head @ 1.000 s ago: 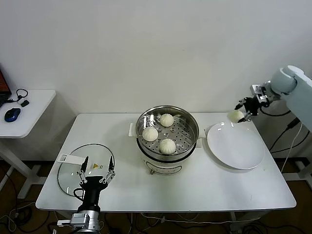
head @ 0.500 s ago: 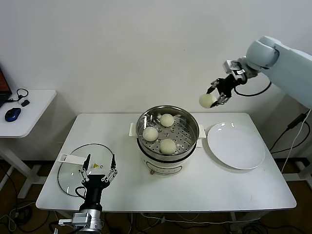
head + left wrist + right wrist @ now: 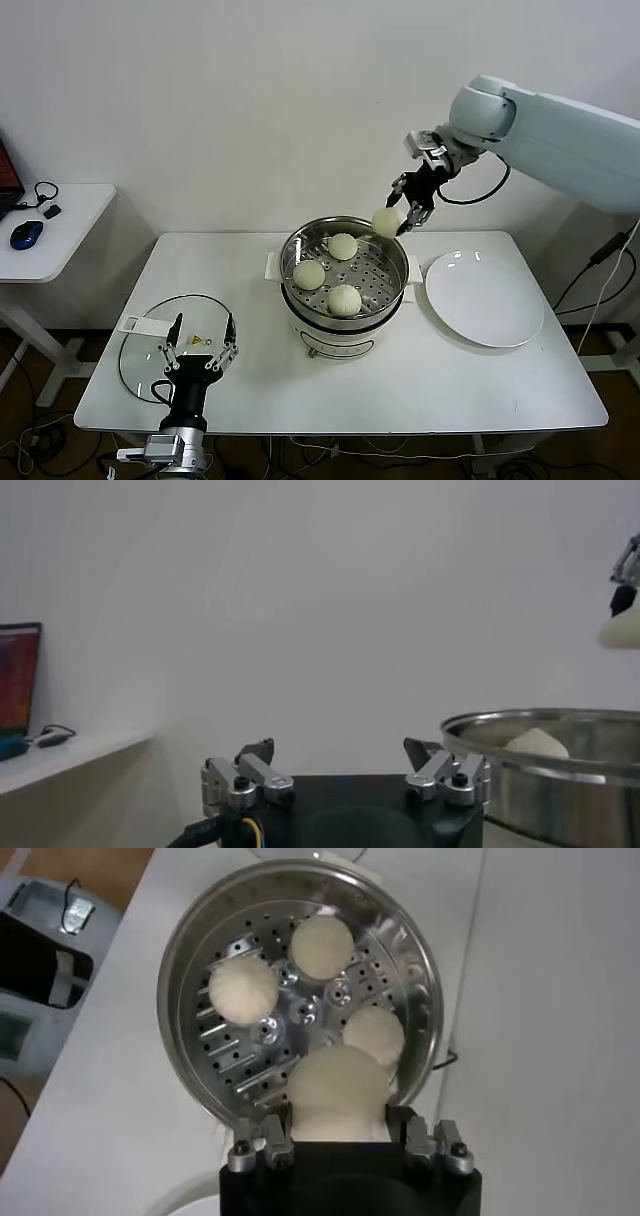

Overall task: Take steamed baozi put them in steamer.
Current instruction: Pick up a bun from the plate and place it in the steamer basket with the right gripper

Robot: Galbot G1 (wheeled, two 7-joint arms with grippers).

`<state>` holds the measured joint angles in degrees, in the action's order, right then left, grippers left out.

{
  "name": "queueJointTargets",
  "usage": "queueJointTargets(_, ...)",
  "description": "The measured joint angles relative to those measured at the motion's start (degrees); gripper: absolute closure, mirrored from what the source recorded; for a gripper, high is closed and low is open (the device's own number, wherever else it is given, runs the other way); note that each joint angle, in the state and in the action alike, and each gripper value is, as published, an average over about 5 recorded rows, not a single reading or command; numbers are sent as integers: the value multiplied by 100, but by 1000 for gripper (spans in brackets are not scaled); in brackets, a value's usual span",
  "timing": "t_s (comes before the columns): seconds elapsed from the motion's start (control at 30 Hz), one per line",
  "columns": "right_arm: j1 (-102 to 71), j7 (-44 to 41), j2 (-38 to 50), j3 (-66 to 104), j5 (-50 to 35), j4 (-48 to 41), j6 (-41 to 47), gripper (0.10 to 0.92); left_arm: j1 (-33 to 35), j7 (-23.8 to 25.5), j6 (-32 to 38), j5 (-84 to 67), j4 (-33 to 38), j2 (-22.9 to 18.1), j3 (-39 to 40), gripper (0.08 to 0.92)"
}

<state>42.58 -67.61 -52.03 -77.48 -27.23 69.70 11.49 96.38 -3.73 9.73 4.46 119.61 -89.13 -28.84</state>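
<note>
The steamer (image 3: 344, 272) is sitting at the centre of the head view on the white table (image 3: 450, 385), and three steamed baozi are lying on its perforated tray: one at the back (image 3: 342, 246), one to the left (image 3: 308, 274) and one at the front (image 3: 344, 299). To the right of it, the white plate (image 3: 484, 298) is lying flat on the table with nothing on it. At the lower left of the frame, the round glass lid (image 3: 150, 352) is resting flat, carrying a small yellow warning triangle whose wording is too small to read.

The right gripper (image 3: 398, 218) is hanging in the air just above the steamer's back right rim, its fingers clamped on the fourth baozi (image 3: 387, 222). In the right wrist view the fourth bun (image 3: 339, 1092) is sitting squeezed between the two fingertips, with the steamer (image 3: 300, 988) and its three buns showing below it.

The left gripper (image 3: 197, 347) is waiting at the lower left of the head view, over the near edge of the lid, with its fingers spread apart and gripping nothing; the left wrist view shows the same spread fingers (image 3: 250, 776) beside the steamer's steel wall (image 3: 560, 780).
</note>
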Motion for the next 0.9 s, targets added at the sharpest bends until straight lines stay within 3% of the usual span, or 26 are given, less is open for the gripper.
queueJointTargets(0.9,-1150,89,-789,56,439,-766,129,414,-95,0,-27,-95,-77,33,-130,177)
